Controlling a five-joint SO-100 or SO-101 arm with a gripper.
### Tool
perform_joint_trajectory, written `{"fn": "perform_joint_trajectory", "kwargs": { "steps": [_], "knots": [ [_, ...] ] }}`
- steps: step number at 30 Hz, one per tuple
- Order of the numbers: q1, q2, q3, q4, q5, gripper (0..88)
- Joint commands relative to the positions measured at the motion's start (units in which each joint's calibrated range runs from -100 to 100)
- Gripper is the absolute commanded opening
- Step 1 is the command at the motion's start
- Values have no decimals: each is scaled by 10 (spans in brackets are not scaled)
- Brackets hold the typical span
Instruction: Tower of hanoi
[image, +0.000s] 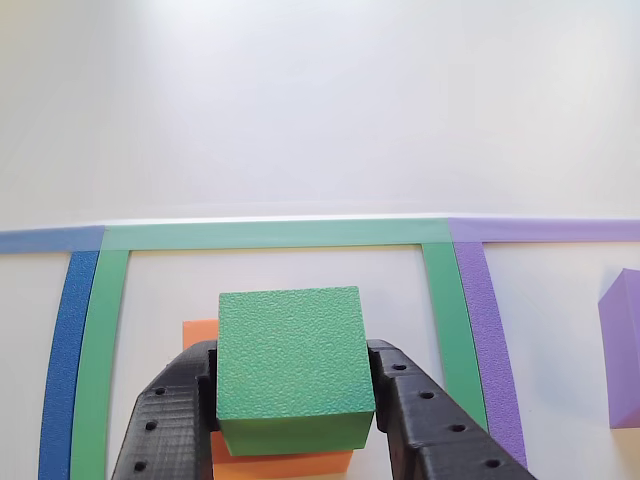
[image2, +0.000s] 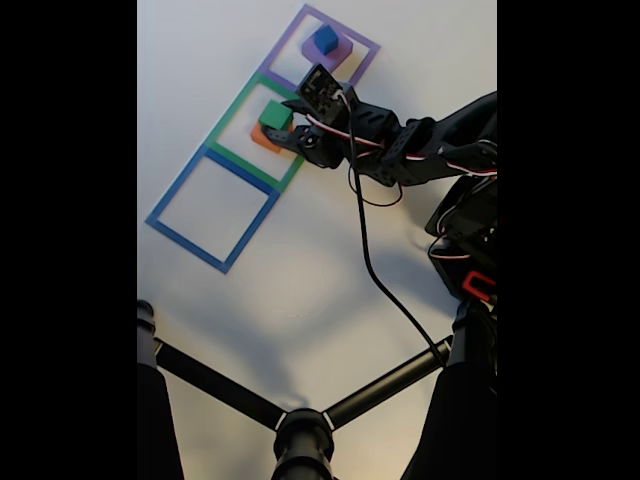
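The green block (image: 290, 350) is gripped on both sides by the black fingers of my gripper (image: 292, 365), which is shut on it. It is directly over the orange block (image: 200, 332); whether they touch I cannot tell. The purple block (image: 625, 350) shows at the right edge. In the fixed view my gripper (image2: 283, 125) holds the green block (image2: 275, 115) over the orange block (image2: 262, 140) inside the green taped outline. The blue cube (image2: 324, 38) sits on the purple block (image2: 342, 52) in the purple outline.
Three taped square outlines lie in a row: purple (image2: 300, 20), green (image: 270, 234) and blue (image2: 212, 210), the blue one with nothing inside. A black cable (image2: 375, 260) trails from the arm. Black stand legs (image2: 215, 385) cross the lower fixed view.
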Motion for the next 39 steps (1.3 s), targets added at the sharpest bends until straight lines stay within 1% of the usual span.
{"fn": "perform_joint_trajectory", "kwargs": {
  "steps": [1,4,8,13,14,15,16,21,24,26,29,32,34,35,36,37,39],
  "knots": [
    [-12,-3,-14,-17,0,24],
    [-15,2,-12,-27,0,33],
    [-14,9,-7,-40,0,83],
    [-11,10,-5,-42,0,116],
    [-11,10,-5,-45,0,148],
    [-10,10,-5,-46,0,199],
    [-9,10,-6,-47,0,214],
    [-3,-2,-13,-48,0,222],
    [0,-37,-21,-15,0,232],
    [-1,-74,-35,30,0,248],
    [-5,-145,-66,126,0,265],
    [-9,-211,-142,276,0,297],
    [-1,-236,-197,361,0,286],
    [4,-249,-219,395,0,238],
    [11,-262,-240,431,0,162],
    [18,-272,-265,471,0,131],
    [39,-289,-316,557,0,37]
  ]
}}
